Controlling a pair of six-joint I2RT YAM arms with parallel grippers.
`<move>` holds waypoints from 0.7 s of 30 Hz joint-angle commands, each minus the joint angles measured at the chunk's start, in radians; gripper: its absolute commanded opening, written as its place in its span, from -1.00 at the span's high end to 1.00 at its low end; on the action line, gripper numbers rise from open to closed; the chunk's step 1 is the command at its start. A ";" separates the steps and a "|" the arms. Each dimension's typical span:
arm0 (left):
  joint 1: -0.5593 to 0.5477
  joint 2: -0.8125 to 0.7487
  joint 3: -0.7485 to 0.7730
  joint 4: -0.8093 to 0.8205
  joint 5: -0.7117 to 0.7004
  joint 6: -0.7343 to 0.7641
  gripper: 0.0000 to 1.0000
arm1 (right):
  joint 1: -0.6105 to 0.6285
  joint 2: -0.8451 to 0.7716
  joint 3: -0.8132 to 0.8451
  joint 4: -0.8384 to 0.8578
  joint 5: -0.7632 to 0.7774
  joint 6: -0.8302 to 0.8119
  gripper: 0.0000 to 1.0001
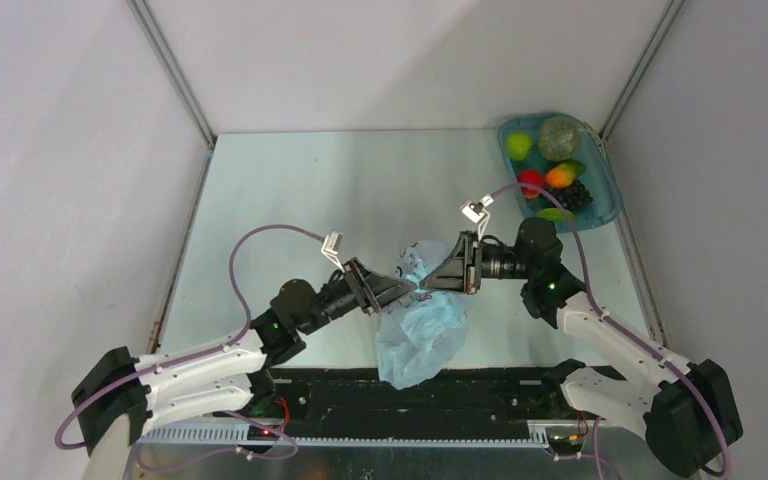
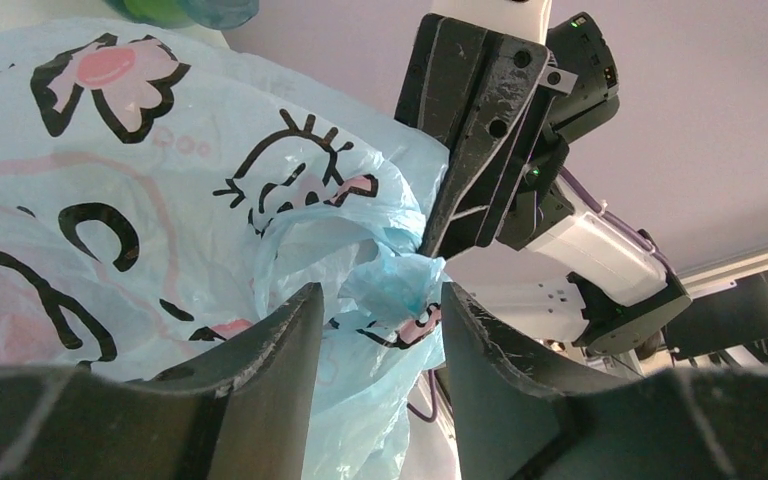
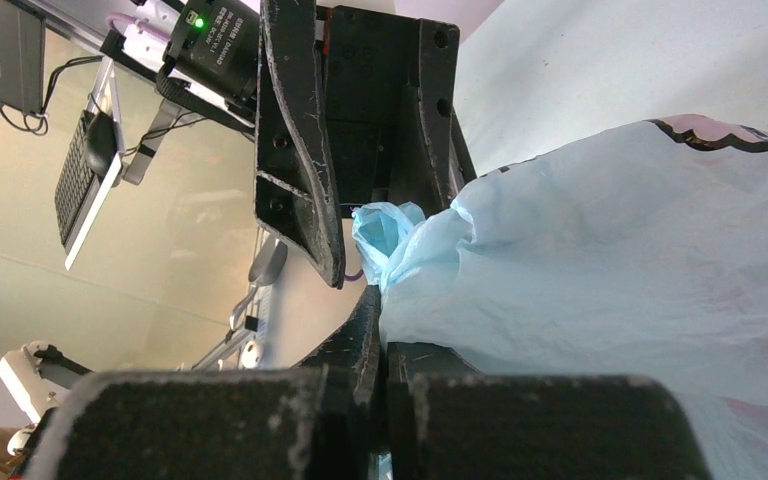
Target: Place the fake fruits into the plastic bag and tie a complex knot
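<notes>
The light-blue plastic bag [image 1: 422,325] with cartoon prints hangs in the air between both grippers. My right gripper [image 1: 430,283] is shut on the bag's film, as the right wrist view [image 3: 380,320] shows. My left gripper [image 1: 408,291] is open. In the left wrist view [image 2: 380,292] a small bunched lump of film [image 2: 392,280], like a knot, sits between its fingertips, just under the right gripper's tips. That lump also shows in the right wrist view [image 3: 380,228]. The fake fruits lie in the teal tray: lime green [image 1: 519,146], red [image 1: 531,181], orange-yellow [image 1: 560,175] and purple grapes [image 1: 576,195].
The teal oval tray [image 1: 610,195] stands at the far right corner and also holds a round greenish netted fruit [image 1: 560,137]. Grey walls close the table on three sides. The arm bases and a black rail [image 1: 410,400] run along the near edge.
</notes>
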 commanded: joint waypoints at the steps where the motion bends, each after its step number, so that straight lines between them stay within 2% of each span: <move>1: 0.005 0.015 0.064 0.028 -0.025 0.033 -0.03 | -0.002 -0.013 -0.005 0.006 -0.005 -0.017 1.00; 6: 0.005 0.038 0.085 0.039 -0.029 0.037 -0.02 | 0.001 -0.012 -0.005 -0.001 -0.006 -0.022 1.00; 9: 0.004 0.045 0.090 0.046 -0.028 0.038 0.07 | 0.002 -0.013 -0.005 -0.006 -0.003 -0.026 1.00; 17: 0.005 0.035 0.082 0.016 -0.029 0.036 0.63 | 0.001 -0.017 -0.003 -0.007 0.009 -0.024 1.00; 19: 0.004 0.035 0.083 0.000 -0.032 0.042 0.83 | 0.001 -0.021 -0.004 -0.006 0.012 -0.017 1.00; 20: 0.005 0.034 0.085 -0.011 -0.034 0.045 0.95 | -0.001 -0.025 -0.004 -0.004 0.012 -0.013 0.86; 21: 0.005 0.034 0.089 -0.016 -0.033 0.053 0.98 | -0.001 -0.027 -0.004 -0.003 0.012 -0.001 0.72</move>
